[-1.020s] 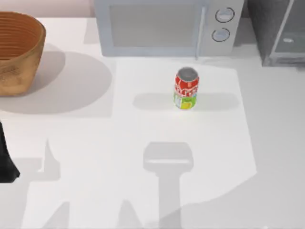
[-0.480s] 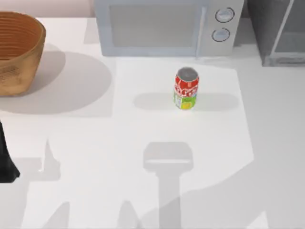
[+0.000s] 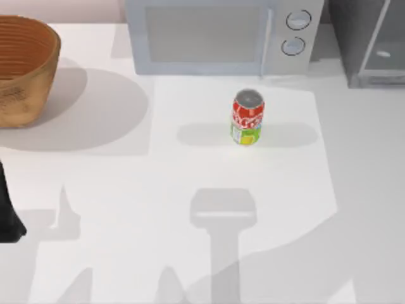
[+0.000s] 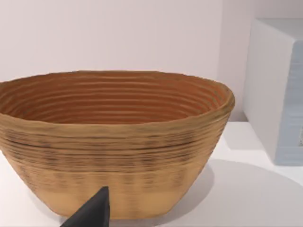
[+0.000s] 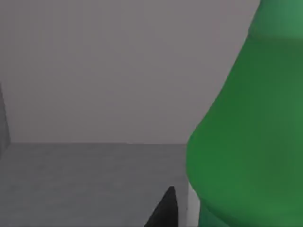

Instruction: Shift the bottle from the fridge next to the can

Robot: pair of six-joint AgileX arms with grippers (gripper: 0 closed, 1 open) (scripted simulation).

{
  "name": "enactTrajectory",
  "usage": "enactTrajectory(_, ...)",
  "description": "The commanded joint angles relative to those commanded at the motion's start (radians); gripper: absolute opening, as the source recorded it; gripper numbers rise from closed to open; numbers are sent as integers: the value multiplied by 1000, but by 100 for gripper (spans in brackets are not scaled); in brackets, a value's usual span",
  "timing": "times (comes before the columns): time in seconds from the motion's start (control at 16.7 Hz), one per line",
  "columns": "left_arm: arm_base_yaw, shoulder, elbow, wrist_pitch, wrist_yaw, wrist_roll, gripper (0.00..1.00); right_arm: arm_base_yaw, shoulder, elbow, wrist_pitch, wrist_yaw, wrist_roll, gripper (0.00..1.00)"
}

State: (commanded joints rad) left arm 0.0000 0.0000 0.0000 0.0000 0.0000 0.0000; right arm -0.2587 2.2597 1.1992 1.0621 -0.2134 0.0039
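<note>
Right wrist view: bottle (image 5: 246, 142) close inside fridge (image 5: 94, 184); our right pincer's state unreadable. Risk: off-centre approach tips it.

One can (image 3: 247, 118), one bottle (image 5: 251, 142), one basket (image 3: 25, 66), one microwave (image 3: 215, 35), one fridge (image 3: 370, 41).

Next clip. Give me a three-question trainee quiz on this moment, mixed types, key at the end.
1. True or false: the can stands upright in front of the microwave.
2. What sits at the table's far left? A) basket B) kettle C) plate
3. In the right wrist view, which green thing is close to the camera?

Key: 1 true. 2 A, the basket. 3 the bottle, standing inside the dark fridge.
</note>
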Motion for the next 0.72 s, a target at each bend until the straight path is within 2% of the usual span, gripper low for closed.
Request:
enactTrajectory(0.3,0,0,0,0,0,0,100,0,0,0,0,0,0,2)
enactTrajectory(0.72,0,0,0,0,0,0,100,0,0,0,0,0,0,0)
